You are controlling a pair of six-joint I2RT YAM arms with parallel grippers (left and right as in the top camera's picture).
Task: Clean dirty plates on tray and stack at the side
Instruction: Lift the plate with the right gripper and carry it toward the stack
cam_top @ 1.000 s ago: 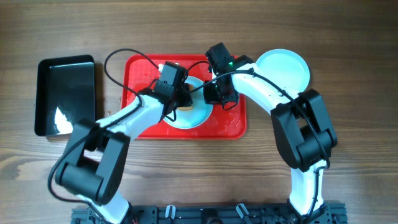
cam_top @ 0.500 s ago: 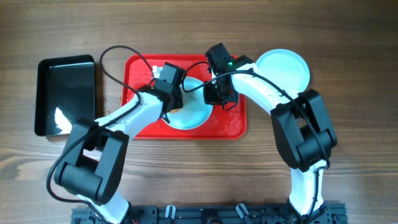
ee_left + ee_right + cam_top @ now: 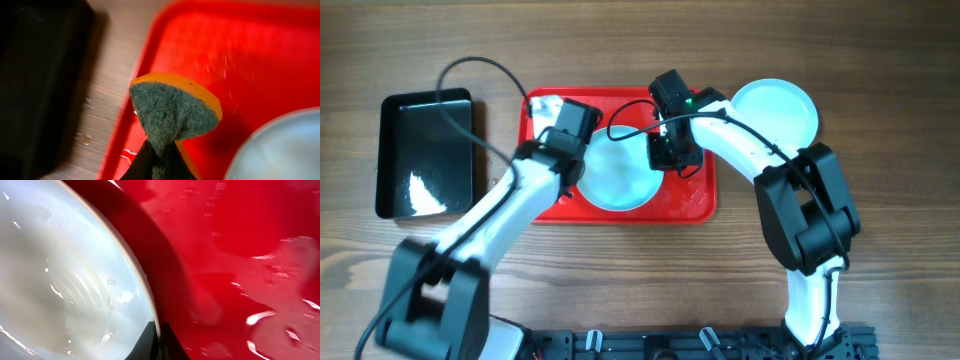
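Note:
A pale blue-white plate (image 3: 620, 172) lies on the red tray (image 3: 692, 200). My right gripper (image 3: 665, 150) is shut on the plate's right rim; the right wrist view shows the wet plate (image 3: 65, 275) and the fingers (image 3: 159, 345) pinching its edge over the tray (image 3: 240, 240). My left gripper (image 3: 568, 150) is shut on an orange sponge with a green scouring face (image 3: 172, 107), held above the tray's left part (image 3: 200, 45), just left of the plate (image 3: 280, 150). Another plate (image 3: 775, 112) lies on the table to the right of the tray.
A glossy black tray (image 3: 425, 152) stands left of the red tray; it shows as a dark shape in the left wrist view (image 3: 35, 85). Water droplets lie on the red tray. A black cable loops above the left arm.
My left gripper with the sponge has moved left off the plate toward the tray's left edge. The right gripper has stayed on the plate's rim.

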